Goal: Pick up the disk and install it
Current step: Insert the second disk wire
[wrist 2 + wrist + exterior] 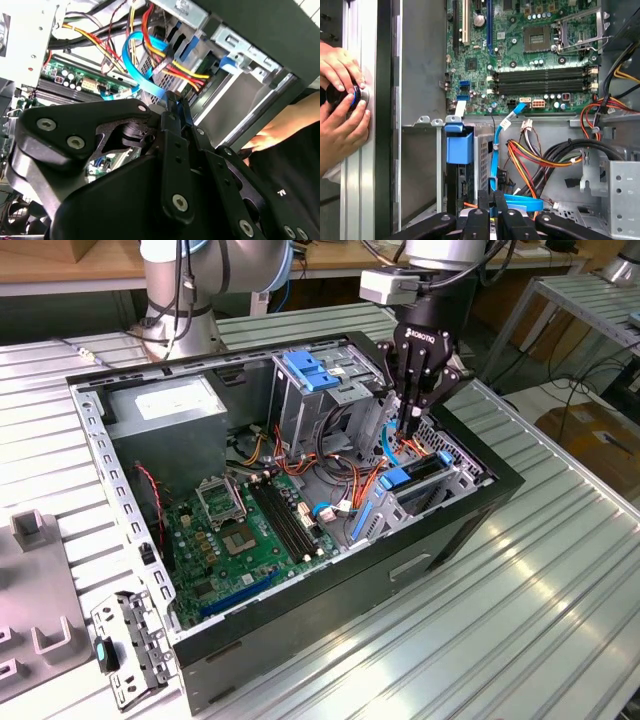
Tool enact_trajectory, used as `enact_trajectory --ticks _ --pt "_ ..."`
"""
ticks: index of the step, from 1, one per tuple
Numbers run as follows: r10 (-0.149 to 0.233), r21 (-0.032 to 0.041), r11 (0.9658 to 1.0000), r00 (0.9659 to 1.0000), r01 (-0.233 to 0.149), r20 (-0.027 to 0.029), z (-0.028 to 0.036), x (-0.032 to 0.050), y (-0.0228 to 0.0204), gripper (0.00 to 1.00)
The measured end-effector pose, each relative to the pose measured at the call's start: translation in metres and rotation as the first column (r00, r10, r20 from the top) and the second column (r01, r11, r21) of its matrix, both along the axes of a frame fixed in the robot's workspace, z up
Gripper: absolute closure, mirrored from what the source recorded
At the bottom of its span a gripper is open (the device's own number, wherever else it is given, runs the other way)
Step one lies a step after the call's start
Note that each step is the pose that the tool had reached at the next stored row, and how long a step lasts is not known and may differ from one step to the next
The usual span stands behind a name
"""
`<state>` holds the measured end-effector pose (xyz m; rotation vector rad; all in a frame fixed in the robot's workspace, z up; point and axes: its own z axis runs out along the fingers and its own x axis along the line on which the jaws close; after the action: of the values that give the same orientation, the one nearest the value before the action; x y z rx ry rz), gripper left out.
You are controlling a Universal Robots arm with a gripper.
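disk: sits on edge in the lower bay of the case (452, 540), at the exterior view's right. Its blue carrier (408, 478) is on top with a dark slab under it.
disk look: in the first wrist view the blue carrier block (459, 149) caps a dark narrow edge. The silver face and label are hidden by the bay walls.
gripper: (411, 426) hangs nose-down just above and behind the disk, inside the case.
gripper fingers: (483, 199) drawn together to a thin slit in both wrist views. The blue cable may be between them.
blue cable: (142, 65) flat ribbon, runs right at the fingertips. Cannot tell if it is pinched or only touching.
writing: the PSU (165, 405) has a white label, print too small to read. The gripper body has white lettering.
wires: an orange, red and yellow bundle (530, 156) crowds the gap beside the bay, between gripper and disk.
upper cage: (322, 390) metal, blue latch on top, stands near the gripper on the exterior view's left.
board: (250, 530) green, lies flat on the case floor.
hands: (341, 95) a person's two hands rest on a black knob at the case's outer edge.
table: (570, 570) ribbed metal, under the case.
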<state>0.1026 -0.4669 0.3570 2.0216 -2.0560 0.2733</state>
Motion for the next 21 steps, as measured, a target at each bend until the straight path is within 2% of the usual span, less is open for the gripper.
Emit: enact_trajectory --ticks 2,4,6,7,9,11,15,17,21 --pt "0.0 0.0084 1.0 1.0 0.0 0.0016 -0.0001 -0.0016 -0.0039 0.84" --pt "0.0 0.0355 0.9994 1.0 0.0 0.0036 -0.0005 -0.0022 -0.0109 0.84" --pt "0.0 0.0545 0.9985 1.0 0.0 0.0045 -0.0006 -0.0026 -0.0159 0.84" --pt "0.0 0.0666 0.9978 1.0 0.0 0.0055 -0.0008 -0.0028 -0.02 0.84" --pt "0.0 0.0826 0.9966 1.0 0.0 0.009 -0.0011 -0.003 -0.0291 0.84" --pt "0.0 0.0918 0.9958 0.9999 -0.001 0.0116 -0.0015 -0.0033 -0.0355 0.84" --pt "-0.001 0.1094 0.994 0.9999 -0.001 0.0165 -0.0022 -0.0049 -0.0445 0.84" --pt "-0.001 0.1221 0.9925 0.9997 -0.002 0.0234 -0.0025 -0.0069 -0.0493 0.84" --pt "-0.001 0.1346 0.9909 0.9994 -0.004 0.0347 -0.0028 -0.0088 -0.0575 0.84"
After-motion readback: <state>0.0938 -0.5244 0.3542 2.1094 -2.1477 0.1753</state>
